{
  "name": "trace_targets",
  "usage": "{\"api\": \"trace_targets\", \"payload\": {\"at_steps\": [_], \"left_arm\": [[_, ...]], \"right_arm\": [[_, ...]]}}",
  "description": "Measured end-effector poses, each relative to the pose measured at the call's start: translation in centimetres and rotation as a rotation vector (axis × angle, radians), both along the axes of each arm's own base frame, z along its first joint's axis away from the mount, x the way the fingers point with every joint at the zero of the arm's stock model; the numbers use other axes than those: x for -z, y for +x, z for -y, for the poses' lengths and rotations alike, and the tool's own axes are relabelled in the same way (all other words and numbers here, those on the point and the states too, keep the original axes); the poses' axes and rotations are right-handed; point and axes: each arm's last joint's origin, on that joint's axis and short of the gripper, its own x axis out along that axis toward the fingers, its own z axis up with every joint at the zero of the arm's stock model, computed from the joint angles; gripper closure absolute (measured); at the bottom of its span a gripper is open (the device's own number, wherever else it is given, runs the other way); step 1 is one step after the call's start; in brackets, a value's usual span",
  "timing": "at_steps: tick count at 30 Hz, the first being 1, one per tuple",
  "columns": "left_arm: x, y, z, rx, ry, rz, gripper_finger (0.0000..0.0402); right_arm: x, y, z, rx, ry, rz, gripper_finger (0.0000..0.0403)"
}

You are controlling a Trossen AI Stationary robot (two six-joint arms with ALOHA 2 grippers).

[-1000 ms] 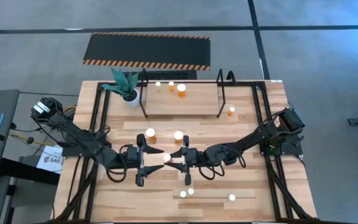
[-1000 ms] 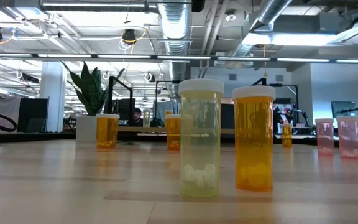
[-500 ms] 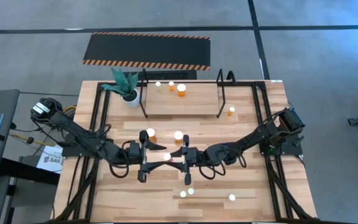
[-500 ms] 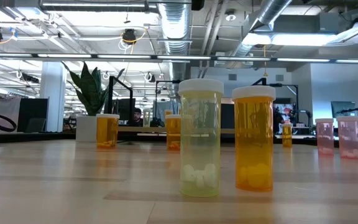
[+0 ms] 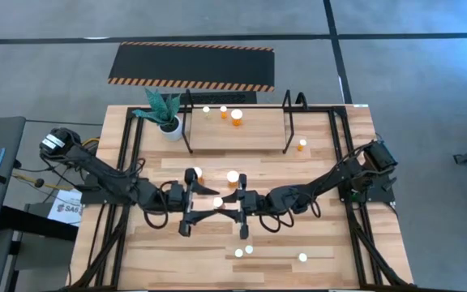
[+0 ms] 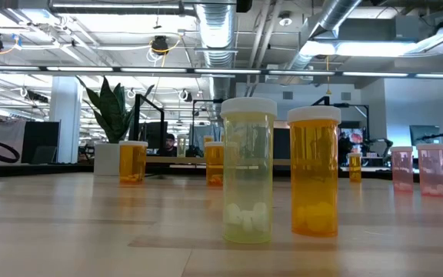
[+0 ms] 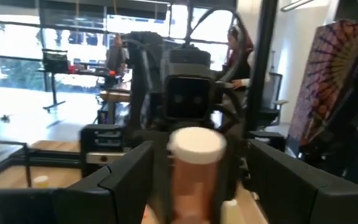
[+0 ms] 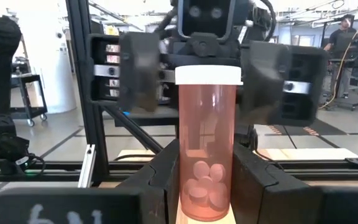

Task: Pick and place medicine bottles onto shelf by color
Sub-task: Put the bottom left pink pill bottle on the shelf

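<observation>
The right pincer (image 8: 207, 186) clamps a translucent pink bottle (image 8: 207, 143), a smooth white-capped cylinder holding round pills, at the slatted wooden worktop's (image 5: 331, 243) centre, facing the left pincer (image 5: 189, 204), spread wide around it; the wooden, black-hooped shelf (image 5: 258, 134) stands far.

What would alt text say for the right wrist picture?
A pink medicine bottle with a white cap and pills inside stands clamped between the right gripper's dark fingers. Facing it, the left gripper spreads open on either side.
</observation>
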Motion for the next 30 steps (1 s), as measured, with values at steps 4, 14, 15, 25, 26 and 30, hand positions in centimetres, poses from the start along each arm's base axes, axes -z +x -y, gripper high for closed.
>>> {"api": "trace_targets", "payload": {"at_steps": [4, 14, 15, 25, 26, 30], "left_arm": [[0.0, 0.2, -0.4, -0.012, -0.004, 0.004, 0.0159], [-0.2, 0.2, -0.6, -0.006, 0.014, 0.026, 0.0159], [-0.3, 0.2, -0.6, -0.006, 0.014, 0.026, 0.0159], [-0.3, 0.2, -0.6, -0.012, 0.028, 0.029, 0.0208], [-0.3, 0.2, -0.6, -0.007, 0.028, 0.030, 0.0220], [-0.3, 0.2, -0.5, 0.022, 0.033, 0.032, 0.0261]], "right_arm": [[-0.3, 0.0, 0.1, 0.004, -0.004, 0.026, 0.0278], [-1.1, 0.7, 0.3, 0.020, -0.039, 0.004, 0.0278], [-1.2, 0.7, 0.3, 0.020, -0.049, 0.002, 0.0278], [-1.2, 0.7, 0.3, 0.021, -0.049, 0.008, 0.0278], [-1.3, 0.7, 0.3, 0.021, -0.049, 0.008, 0.0278], [-1.3, 0.7, 0.3, 0.021, -0.049, 0.008, 0.0278]]}}
